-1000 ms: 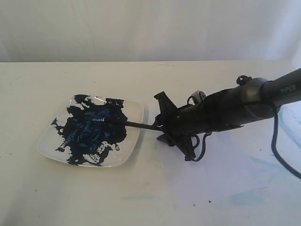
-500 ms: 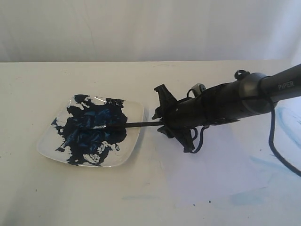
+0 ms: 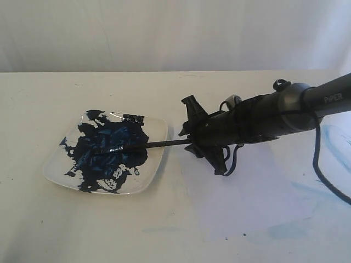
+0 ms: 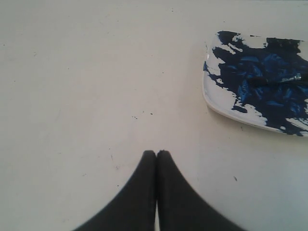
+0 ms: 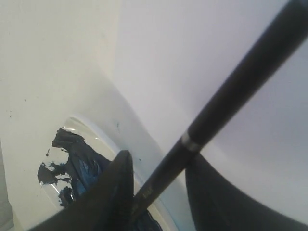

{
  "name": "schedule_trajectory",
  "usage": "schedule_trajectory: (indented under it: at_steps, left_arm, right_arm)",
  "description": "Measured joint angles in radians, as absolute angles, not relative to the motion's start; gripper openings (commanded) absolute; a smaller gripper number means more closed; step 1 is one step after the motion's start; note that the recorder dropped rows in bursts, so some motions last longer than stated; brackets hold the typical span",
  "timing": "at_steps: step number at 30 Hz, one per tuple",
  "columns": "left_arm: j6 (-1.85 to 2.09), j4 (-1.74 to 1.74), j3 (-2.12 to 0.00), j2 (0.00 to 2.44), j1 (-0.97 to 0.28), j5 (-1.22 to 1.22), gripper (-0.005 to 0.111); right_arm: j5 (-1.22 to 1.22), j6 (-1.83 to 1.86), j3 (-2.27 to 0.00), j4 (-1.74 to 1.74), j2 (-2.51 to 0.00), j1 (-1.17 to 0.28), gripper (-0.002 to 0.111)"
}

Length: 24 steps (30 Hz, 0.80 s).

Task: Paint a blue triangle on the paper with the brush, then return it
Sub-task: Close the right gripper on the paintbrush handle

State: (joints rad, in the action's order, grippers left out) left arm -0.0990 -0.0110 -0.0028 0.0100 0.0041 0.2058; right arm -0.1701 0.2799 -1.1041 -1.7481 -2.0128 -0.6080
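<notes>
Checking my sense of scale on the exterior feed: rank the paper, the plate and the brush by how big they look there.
1. the paper: largest, though the arm covers part of it.
2. the plate: somewhat smaller.
3. the brush: a thin line, smallest by far.

"PiPER" lettering (image 3: 335, 99) on right arm (image 3: 274, 118)

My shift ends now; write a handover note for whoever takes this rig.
Right gripper: part open around the long thin black paintbrush, tip in the dark blue paint on the clear square plate.
Left gripper: shut, empty, over the cream tabletop beside the plate.
Pale rectangular paper sheet: flat under the right arm, faint blue smears only.
Done: right gripper brought to the brush.
To do: grip the brush, paint the triangle, return the brush.
</notes>
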Motion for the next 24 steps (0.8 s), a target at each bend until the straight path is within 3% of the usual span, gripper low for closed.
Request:
schedule_trajectory:
  at_steps: [24]
  left_arm:
    - [-0.099,-0.011,-0.003,0.01,0.004,0.206,0.0]
  right_arm:
    - [-0.201,0.253,-1.168,-1.748,-2.087,-0.608,0.035]
